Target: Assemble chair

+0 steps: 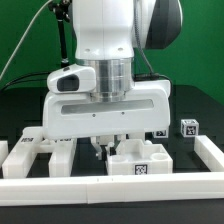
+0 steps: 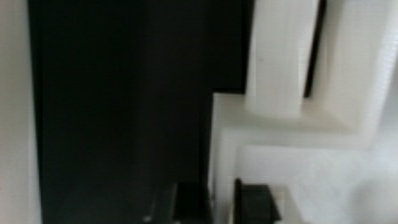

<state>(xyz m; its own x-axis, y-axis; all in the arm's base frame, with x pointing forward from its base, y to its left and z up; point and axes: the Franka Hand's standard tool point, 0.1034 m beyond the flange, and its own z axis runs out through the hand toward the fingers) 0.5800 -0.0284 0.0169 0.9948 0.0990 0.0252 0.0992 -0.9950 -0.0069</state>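
Note:
My gripper (image 1: 109, 148) hangs low over the table, fingers pointing down at the near row of white chair parts. A blocky white part with a black-and-white tag (image 1: 140, 162) lies just to the exterior view's right of the fingertips. In the wrist view the gripper (image 2: 217, 205) straddles the edge of a white part (image 2: 311, 165), with a gap still between the two dark fingers (image 2: 260, 203). A slotted white piece (image 2: 281, 60) lies further on. More white chair parts (image 1: 35, 155) lie on the exterior view's left.
A low white rim wall (image 1: 110, 186) runs along the front and up the exterior view's right side (image 1: 210, 152). A small tagged white block (image 1: 188, 128) stands at the back right. The table top is black (image 2: 125, 100).

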